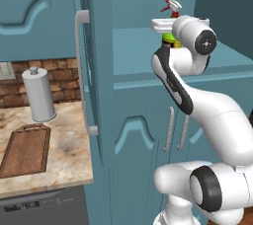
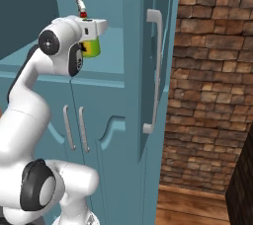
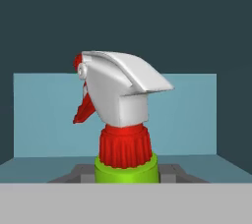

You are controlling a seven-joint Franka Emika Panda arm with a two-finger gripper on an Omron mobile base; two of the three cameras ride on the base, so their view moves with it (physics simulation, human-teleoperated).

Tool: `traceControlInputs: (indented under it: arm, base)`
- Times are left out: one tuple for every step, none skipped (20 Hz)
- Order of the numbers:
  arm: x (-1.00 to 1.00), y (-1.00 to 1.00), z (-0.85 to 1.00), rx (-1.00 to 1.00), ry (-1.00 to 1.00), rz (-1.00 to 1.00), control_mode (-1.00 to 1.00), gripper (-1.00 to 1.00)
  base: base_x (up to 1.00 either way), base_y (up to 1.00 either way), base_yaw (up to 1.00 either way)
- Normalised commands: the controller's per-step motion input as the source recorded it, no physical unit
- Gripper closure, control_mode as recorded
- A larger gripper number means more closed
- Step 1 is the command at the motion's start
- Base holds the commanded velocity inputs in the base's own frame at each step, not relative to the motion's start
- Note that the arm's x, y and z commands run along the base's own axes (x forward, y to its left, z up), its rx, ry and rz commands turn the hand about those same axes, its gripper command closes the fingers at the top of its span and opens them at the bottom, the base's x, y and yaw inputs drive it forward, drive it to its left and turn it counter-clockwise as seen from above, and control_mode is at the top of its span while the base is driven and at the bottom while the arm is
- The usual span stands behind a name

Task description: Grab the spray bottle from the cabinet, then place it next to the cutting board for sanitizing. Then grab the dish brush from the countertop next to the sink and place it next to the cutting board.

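Currently the spray bottle (image 3: 125, 134) stands upright on a shelf of the cabinet (image 1: 143, 46), nozzle up; green shoulder, red collar and white trigger head sit close before the hand camera. Gripper (image 2: 91, 41) is level with the bottle's body; the left base view has the yellow label edge (image 1: 169, 41) peeking from behind the wrist. Jaws look drawn in around the green body just under the collar, dark finger ends (image 3: 74, 173) showing either side of it, so I read this as a grip on the bottle, though contact itself is mostly hidden.

Step in hand, by my reading: first pick, grasp just made, bottle not yet lifted off the shelf.

Outward: cabinet door stands open, its long pale handle (image 1: 80, 71) between arm and countertop (image 1: 69, 145). Cutting board (image 1: 25, 150) lies on the counter well to the left, a paper-towel roll (image 1: 38, 94) behind it.

Next move likely calls for a small lift, a straight pull back out of the shelf opening, keeping the bottle upright, then swinging left around the door edge toward the board.
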Motion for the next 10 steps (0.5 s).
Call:
traceControlInputs:
  arm:
    - [-0.56,0.09,0.00,0.00,-0.13,-0.08,-1.00,1.00]
    - [-0.52,0.10,0.00,0.00,-0.12,-0.07,-1.00,1.00]
    - [-0.49,0.16,0.00,0.00,-0.10,-0.06,-1.00,1.00]
    - [-0.54,0.12,0.00,0.00,-0.10,-0.06,-1.00,1.00]
    - [-0.63,0.06,0.00,0.00,-0.12,-0.06,-1.00,1.00]
    - [-0.64,0.01,0.00,0.00,-0.11,-0.06,-1.00,1.00]
    - [-0.59,0.00,0.10,0.00,-0.04,-0.05,-1.00,1.00]
    - [-0.66,0.00,0.13,0.00,-0.01,-0.03,-1.00,1.00]
    - [-0.72,0.00,0.22,0.00,-0.04,-0.03,-1.00,1.00]
    - [-0.71,0.00,0.32,0.00,-0.04,-0.01,-1.00,1.00]
  base:
    - [0.00,0.00,0.00]
    - [0.00,0.00,0.00]
    - [0.00,0.00,0.00]
    - [0.00,0.00,0.00]
    - [0.00,0.00,0.00]
    - [0.00,0.00,0.00]
    - [0.00,0.00,0.00]
    - [0.00,0.00,0.00]
    - [0.00,0.00,0.00]
    - [0.00,0.00,0.00]
